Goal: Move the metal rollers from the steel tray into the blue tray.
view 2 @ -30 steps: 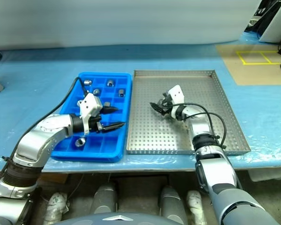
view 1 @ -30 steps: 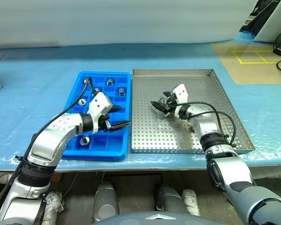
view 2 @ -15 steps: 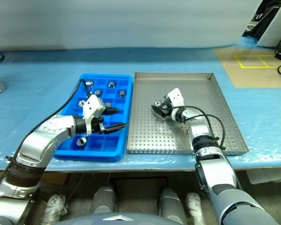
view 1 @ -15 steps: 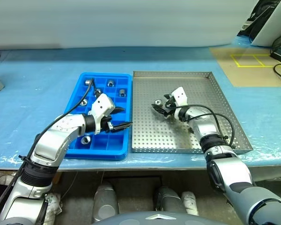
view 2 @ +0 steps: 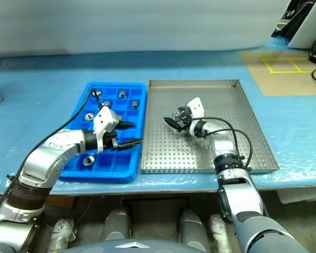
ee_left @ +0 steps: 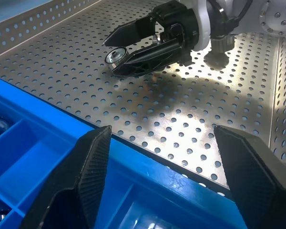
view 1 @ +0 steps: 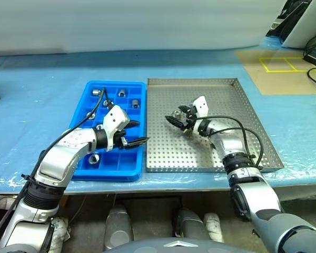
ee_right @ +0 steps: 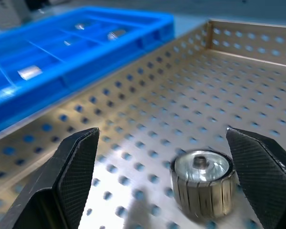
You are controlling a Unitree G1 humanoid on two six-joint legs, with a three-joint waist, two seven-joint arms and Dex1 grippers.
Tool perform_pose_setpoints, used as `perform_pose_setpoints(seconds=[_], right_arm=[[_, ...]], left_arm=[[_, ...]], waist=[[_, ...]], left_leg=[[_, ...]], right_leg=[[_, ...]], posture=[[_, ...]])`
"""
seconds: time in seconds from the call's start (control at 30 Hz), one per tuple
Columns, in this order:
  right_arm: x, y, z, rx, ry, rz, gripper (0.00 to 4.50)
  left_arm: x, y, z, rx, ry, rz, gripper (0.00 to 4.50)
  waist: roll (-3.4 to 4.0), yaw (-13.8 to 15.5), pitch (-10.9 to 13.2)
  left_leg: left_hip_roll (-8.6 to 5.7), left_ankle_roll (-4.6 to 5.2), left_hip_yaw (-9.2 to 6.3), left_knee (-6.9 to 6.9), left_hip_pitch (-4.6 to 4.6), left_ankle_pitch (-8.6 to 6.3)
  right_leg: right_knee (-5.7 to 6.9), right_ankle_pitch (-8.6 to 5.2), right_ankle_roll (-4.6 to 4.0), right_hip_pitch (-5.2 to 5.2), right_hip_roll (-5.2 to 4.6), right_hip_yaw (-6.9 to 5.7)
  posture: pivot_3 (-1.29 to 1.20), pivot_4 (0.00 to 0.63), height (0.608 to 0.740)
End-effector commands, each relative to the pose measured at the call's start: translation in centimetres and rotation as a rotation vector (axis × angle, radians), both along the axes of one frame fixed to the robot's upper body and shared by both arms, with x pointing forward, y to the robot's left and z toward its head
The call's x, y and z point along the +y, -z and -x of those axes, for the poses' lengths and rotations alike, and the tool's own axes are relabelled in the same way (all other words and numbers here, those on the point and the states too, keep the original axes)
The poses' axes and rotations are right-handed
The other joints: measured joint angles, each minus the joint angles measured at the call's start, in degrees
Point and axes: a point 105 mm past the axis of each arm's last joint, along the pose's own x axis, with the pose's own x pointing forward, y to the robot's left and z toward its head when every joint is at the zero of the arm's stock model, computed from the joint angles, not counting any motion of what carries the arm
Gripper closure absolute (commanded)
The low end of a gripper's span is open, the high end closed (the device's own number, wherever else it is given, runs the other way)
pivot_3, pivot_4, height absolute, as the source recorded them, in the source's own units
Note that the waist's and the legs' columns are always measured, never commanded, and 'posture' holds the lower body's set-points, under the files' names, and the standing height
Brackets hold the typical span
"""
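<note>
Both arms wear smooth silver-grey shells joined by black ribbed rings, with a black cable looping loosely alongside each forearm. Each wrist carries a small white block. The left gripper (view 1: 132,133) and right gripper (view 1: 175,117) each end in 2 tapering black fingers (ee_left: 90,171) with finely textured pads.

— anything different from a sec ago?
— yeah, the right gripper (view 1: 175,117) slides a bit toward the blue tray (view 1: 83,169) side of the steel tray (view 1: 242,100) and rolls slightly, fingers spread around one metal roller (ee_right: 202,182)
— roller itself?
— looks like it sits in the same spot
</note>
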Motion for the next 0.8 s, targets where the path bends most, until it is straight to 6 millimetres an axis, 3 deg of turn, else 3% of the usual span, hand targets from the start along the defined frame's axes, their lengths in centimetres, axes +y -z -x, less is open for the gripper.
perform_pose_setpoints(seconds=[0.03,0.27,0.5,0.63,0.73,0.8], right_arm=[[0.4,-4.3,0.7,-0.105,-0.071,-0.082,0.05],[-1.4,-5.2,1.3,-0.102,-0.054,-0.089,0.05],[-3.1,-2.8,2.2,-0.04,-0.051,-0.005,0.05],[-2.9,-2.8,4.7,-0.003,-0.164,-0.006,0.05],[-1.3,-2.5,8.0,0.06,-0.304,-0.036,0.05],[-1.1,-1.5,7.8,0.069,-0.273,-0.006,0.05]], left_arm=[[-0.4,-0.8,0.1,-0.04,0.02,0.008,0.83],[-0.5,-0.6,0.3,-0.035,0.016,0.016,0.83],[-1.0,-1.0,0.4,-0.039,0.021,0.019,0.83],[-0.9,-1.1,0.5,-0.035,0.021,0.014,0.83],[-0.4,-1.0,0.3,-0.025,0.012,0.01,0.83],[-0.4,-0.9,0.2,-0.023,0.013,0.009,0.83]], waist=[[0.08,0.08,0.06],[0.08,0.25,0.06],[0.09,0.15,0.07],[0.12,0.27,0.08],[0.13,0.27,0.09],[0.13,-0.02,0.09]], left_leg=[[-0.01,0.0,0.0,0.0,-0.07,0.0],[-0.03,0.03,0.0,-0.09,-0.08,-0.03],[-0.02,0.0,0.0,-0.07,-0.03,-0.01],[-0.03,0.0,0.0,-0.06,-0.05,-0.01],[-0.02,0.02,-0.01,-0.09,-0.04,-0.02],[0.0,0.02,-0.01,-0.09,0.0,-0.02]], right_leg=[[0.0,0.01,0.01,-0.04,0.01,-0.02],[-0.03,0.0,0.0,-0.01,-0.01,-0.02],[-0.01,0.0,0.01,-0.02,-0.01,-0.02],[-0.02,0.0,0.0,-0.01,-0.01,-0.02],[-0.02,0.0,0.01,0.0,0.0,-0.01],[-0.02,0.0,0.01,0.0,0.0,-0.01]], posture=[[0.1,0.15,0.74],[0.1,0.15,0.74],[0.1,0.15,0.74],[0.09,0.15,0.74],[0.09,0.15,0.74],[0.09,0.15,0.74]])
